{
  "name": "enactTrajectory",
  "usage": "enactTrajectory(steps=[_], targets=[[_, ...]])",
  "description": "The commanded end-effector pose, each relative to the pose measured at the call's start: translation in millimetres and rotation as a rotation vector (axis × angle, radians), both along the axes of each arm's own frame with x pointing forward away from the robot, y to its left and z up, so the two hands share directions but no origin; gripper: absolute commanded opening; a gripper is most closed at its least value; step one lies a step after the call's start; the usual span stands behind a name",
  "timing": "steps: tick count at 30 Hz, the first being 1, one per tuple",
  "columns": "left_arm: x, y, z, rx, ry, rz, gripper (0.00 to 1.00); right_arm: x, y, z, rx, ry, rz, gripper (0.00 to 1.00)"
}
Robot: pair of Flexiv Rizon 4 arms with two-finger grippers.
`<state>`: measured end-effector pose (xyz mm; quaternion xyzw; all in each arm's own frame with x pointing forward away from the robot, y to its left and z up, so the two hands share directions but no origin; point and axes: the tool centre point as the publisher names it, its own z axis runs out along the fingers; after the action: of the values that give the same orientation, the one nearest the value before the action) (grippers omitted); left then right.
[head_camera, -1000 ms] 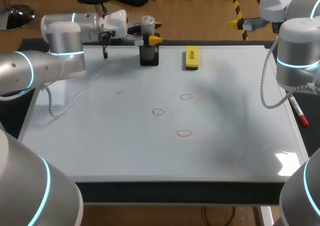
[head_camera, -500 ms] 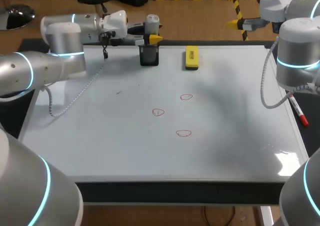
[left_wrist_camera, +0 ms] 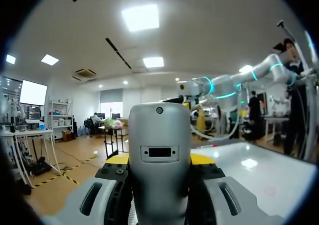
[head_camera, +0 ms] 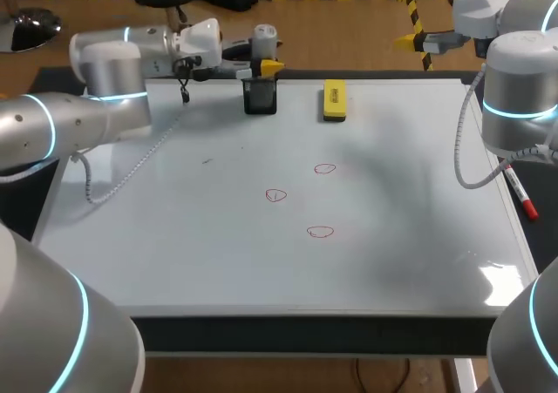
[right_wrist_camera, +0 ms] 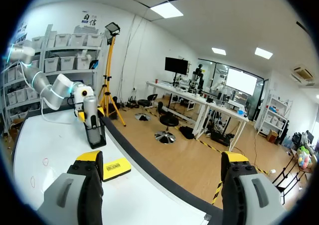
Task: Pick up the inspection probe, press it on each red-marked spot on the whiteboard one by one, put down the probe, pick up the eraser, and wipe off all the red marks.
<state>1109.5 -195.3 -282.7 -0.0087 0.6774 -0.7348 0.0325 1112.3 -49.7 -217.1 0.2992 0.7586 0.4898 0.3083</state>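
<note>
The grey inspection probe (head_camera: pixel 264 37) stands upright in its black holder (head_camera: pixel 260 97) at the whiteboard's far edge. My left gripper (head_camera: pixel 267 64) is shut on it from the side; in the left wrist view the probe (left_wrist_camera: pixel 159 150) fills the gap in that gripper (left_wrist_camera: pixel 159 159), with a yellow tip showing on either side. The yellow eraser (head_camera: pixel 334 99) lies to the right of the holder. Three red marks (head_camera: pixel 324 169) (head_camera: pixel 275 195) (head_camera: pixel 320 231) sit mid-board. My right gripper (right_wrist_camera: pixel 162 160) is open and empty, held high off the far right corner, looking toward the probe (right_wrist_camera: pixel 89 108) and eraser (right_wrist_camera: pixel 117 168).
The whiteboard (head_camera: pixel 174 236) covers most of the table. A red marker (head_camera: pixel 520 194) lies just off its right edge. My left arm's coiled cable (head_camera: pixel 131 166) hangs over the board's far left part. A faint dark scribble (head_camera: pixel 207 159) is left of the red marks.
My left gripper's fingers have closed in onto the probe, and the probe's top has shifted slightly to the right. The right arm has not moved.
</note>
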Motion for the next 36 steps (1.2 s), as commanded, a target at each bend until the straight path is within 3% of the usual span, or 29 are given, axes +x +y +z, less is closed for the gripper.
enactTrajectory(steps=[1,18,26,36], targets=[[-2.9,1.6,5.4,-0.006,-0.008,0.013,0.00,0.7,0.0,0.0,-0.001,0.001,0.001,1.00],[-0.3,9.5,46.5,-0.019,-0.039,0.057,0.00,0.7,0.0,0.0,-0.001,0.001,0.001,1.00],[-5.9,16.0,74.7,-0.048,-0.077,0.080,0.00,0.7,0.0,0.0,-0.001,0.001,0.001,1.00],[-9.0,16.8,109.4,-0.034,-0.103,0.091,0.00,0.7,0.0,0.0,-0.001,0.001,0.001,1.00]])
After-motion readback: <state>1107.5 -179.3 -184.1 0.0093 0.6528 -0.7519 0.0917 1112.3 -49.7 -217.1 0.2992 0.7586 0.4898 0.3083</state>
